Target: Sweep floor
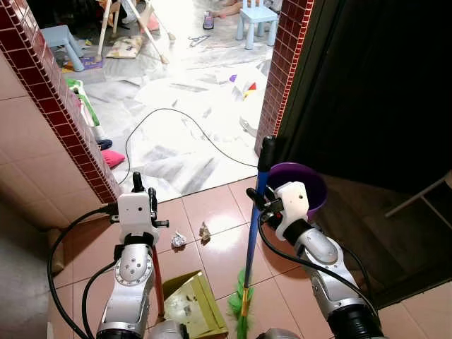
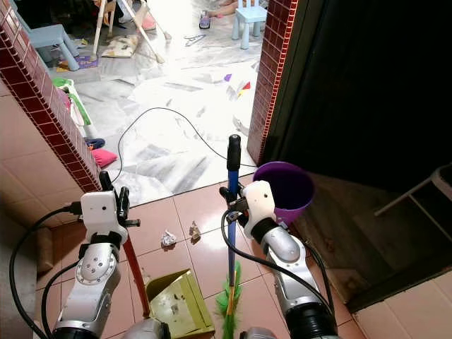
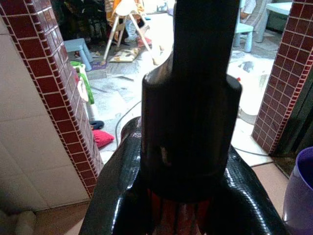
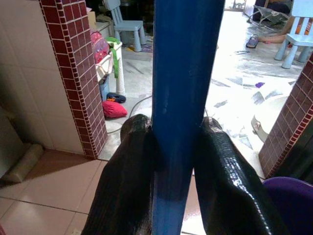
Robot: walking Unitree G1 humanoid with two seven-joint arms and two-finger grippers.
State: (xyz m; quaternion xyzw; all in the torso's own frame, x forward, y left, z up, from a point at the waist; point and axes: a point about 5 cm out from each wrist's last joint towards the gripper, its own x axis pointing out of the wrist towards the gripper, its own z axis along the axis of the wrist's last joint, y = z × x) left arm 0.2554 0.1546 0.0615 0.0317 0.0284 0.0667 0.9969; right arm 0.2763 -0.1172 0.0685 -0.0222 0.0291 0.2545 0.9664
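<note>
I stand on a glossy pink tile floor (image 1: 212,212) at a doorway framed by red mosaic brick pillars (image 1: 282,70). Beyond the threshold lies a bright white marble floor (image 1: 183,120) with a black cable (image 1: 176,116) looping across it, a pale blue chair (image 1: 256,21) and scattered litter farther back. To my right is a dark door panel (image 1: 374,92).

A purple bucket (image 1: 311,185) stands just beside the right pillar; its contents cannot be made out. The yellow-green dustpan (image 1: 191,305) rests on the tile near my feet, with debris specks inside it. Two crumpled scraps of litter (image 1: 179,241) lie on the tile between my arms.

My right gripper (image 4: 171,161) is pinched on the blue handle of the broom (image 1: 253,233), both fingers pressed against it; the green bristles touch the floor. My left gripper (image 3: 186,196) is clamped around the dustpan handle (image 1: 158,282), a red shaft with a black cap.
</note>
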